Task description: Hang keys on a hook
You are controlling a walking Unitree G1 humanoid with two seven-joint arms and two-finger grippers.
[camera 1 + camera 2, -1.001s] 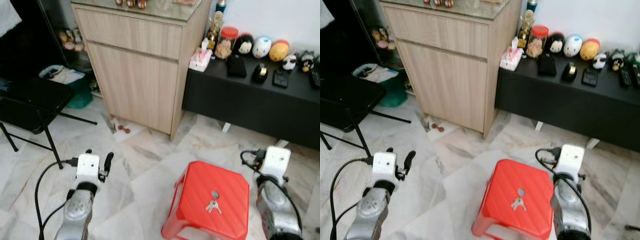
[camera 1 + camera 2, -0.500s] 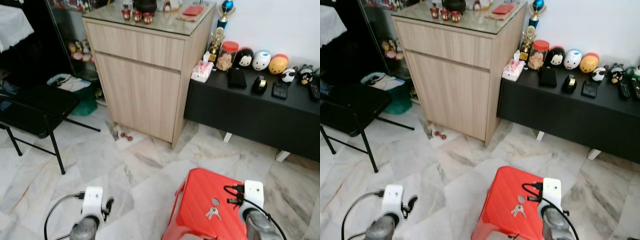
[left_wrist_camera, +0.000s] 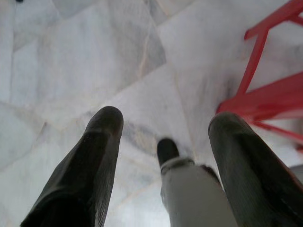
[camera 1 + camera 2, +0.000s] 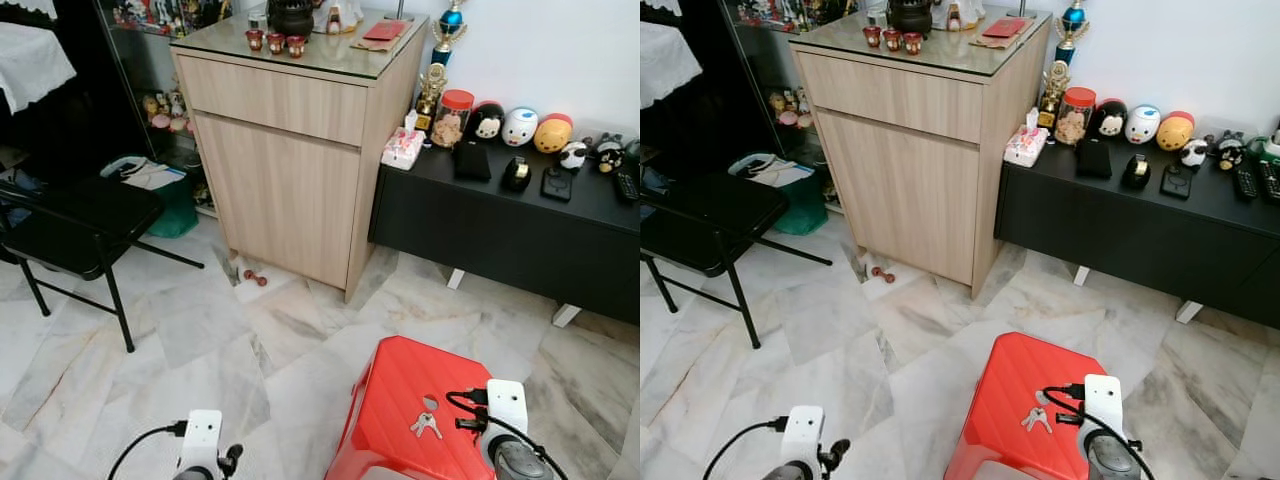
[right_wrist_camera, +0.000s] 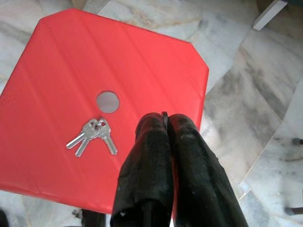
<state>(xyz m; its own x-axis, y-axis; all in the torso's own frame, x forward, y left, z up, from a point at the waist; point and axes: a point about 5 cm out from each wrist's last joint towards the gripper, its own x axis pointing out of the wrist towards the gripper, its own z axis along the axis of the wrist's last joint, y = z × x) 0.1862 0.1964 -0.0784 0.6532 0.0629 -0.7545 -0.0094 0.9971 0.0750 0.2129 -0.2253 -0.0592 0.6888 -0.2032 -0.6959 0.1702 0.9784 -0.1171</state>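
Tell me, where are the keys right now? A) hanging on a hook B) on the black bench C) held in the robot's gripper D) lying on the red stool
D: the keys lie loose on the red stool, beside its round hole.

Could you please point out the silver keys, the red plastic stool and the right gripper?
Silver keys [image 5: 93, 134]: right wrist view, on the key heads.
Red plastic stool [image 5: 75, 61]: right wrist view, bare seat top.
Right gripper [image 5: 165, 124]: right wrist view, between the fingertips.
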